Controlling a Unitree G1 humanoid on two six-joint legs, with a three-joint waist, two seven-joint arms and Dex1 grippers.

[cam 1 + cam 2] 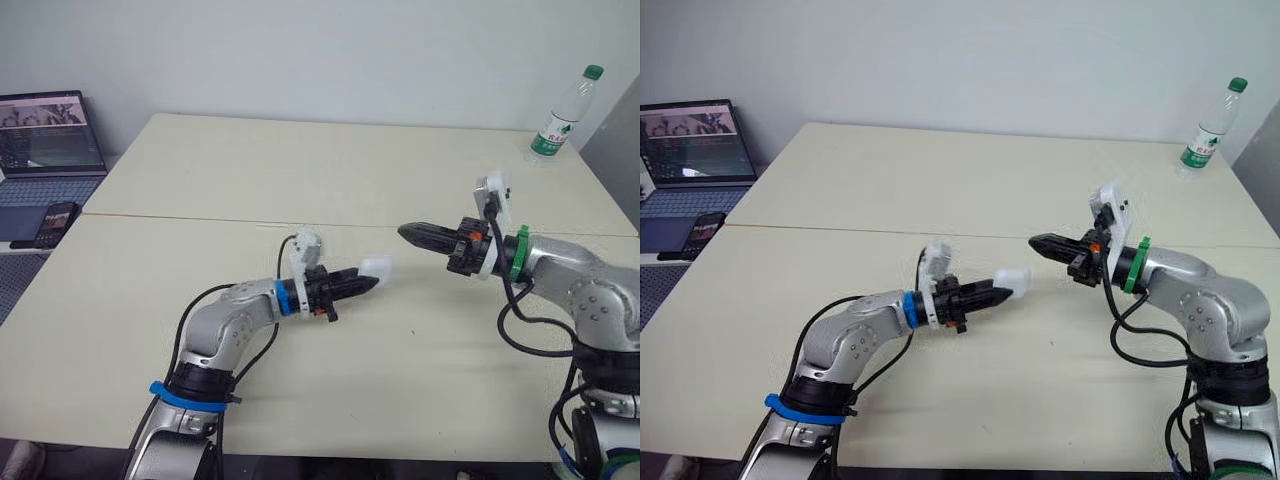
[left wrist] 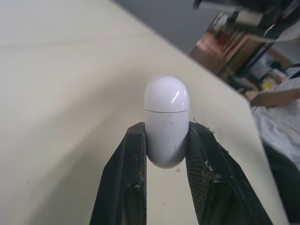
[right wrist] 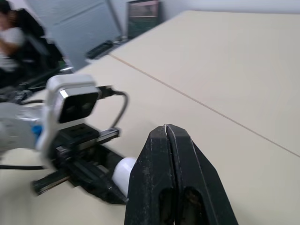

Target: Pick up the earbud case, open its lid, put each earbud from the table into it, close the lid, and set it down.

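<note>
Left gripper (image 1: 370,283) is clamped on the small glossy white rounded earbud case (image 1: 376,267), held in the air above the cream-coloured table (image 1: 300,170), about mid-width, on the near-edge side of the table's centre seam. Lid is closed. In the left wrist view the black fingers (image 2: 133,154) pinch only the lower body; the lid seam sits just above the fingertips and the lid end is free.

Right gripper (image 1: 408,233) is closed with nothing in it, tips aimed at the case and near it, not touching.

Likely step: setting the closed case down on the table.

Risks:
- The shell is smooth and curved and the pinch is shallow. A bump from the right tips could lever the case out, dropping it onto the table.
- The case may spin between the pads if it touches down off-centre.
</note>
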